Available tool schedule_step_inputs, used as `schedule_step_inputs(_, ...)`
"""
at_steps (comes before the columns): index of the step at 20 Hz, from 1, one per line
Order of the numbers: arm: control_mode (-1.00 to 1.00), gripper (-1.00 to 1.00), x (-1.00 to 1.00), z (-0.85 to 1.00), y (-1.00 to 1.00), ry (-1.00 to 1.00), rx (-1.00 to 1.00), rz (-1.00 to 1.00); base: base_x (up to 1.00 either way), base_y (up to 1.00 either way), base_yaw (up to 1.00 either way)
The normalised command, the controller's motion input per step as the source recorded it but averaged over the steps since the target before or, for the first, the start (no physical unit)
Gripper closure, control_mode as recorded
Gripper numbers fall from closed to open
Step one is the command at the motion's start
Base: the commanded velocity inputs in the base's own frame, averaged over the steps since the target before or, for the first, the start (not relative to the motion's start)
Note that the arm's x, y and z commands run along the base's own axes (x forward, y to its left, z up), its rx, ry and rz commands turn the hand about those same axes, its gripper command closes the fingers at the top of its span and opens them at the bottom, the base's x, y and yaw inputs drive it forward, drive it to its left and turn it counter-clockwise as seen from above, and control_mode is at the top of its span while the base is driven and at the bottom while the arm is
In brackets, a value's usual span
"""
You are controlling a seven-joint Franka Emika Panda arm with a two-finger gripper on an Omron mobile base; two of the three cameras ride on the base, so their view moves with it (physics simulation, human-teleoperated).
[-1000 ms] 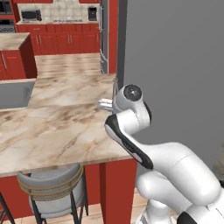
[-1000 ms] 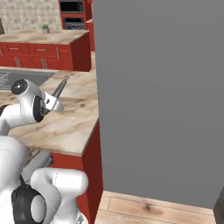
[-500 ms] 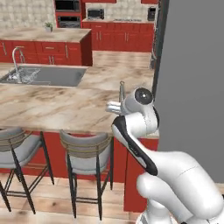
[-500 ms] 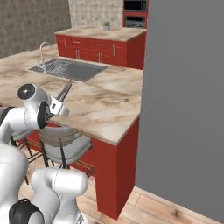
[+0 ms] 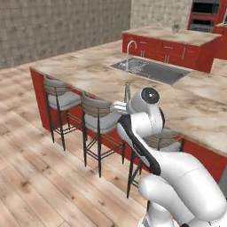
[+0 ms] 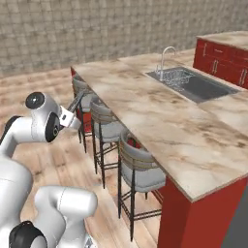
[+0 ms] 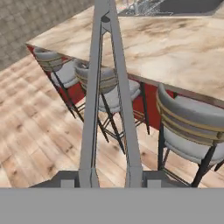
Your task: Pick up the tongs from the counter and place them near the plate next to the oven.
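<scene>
Hand view: I see my gripper (image 7: 112,178) clamped on the tongs (image 7: 107,94), stools (image 7: 192,127) and counter (image 7: 175,48) beyond them.

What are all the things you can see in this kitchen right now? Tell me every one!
tongs: one, grey metal, held in the gripper, pointing away from it
counter: one, beige marble on a red base, long island
stools: three, grey seats, along the counter's side
sink: one, grey, set in the counter, with a faucet
wall ovens: black, far back, in red cabinetry
floor: light wood
gripper: one, clamped on the tongs
</scene>
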Motion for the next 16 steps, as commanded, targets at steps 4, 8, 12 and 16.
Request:
schedule_step_inputs(4,1.00,1.00,0.00,0.00,0.00,0.00,0.00,0.00,0.01,0.10,0.94)
schedule_step_inputs(8,1.00,1.00,0.00,0.00,0.00,0.00,0.00,0.00,0.31,0.17,0.77)
schedule_step_inputs(12,1.00,1.00,0.00,0.00,0.00,0.00,0.00,0.00,0.97,0.10,0.35)
schedule_step_inputs(16,1.00,1.00,0.00,0.00,0.00,0.00,0.00,0.00,1.00,0.00,-0.10)
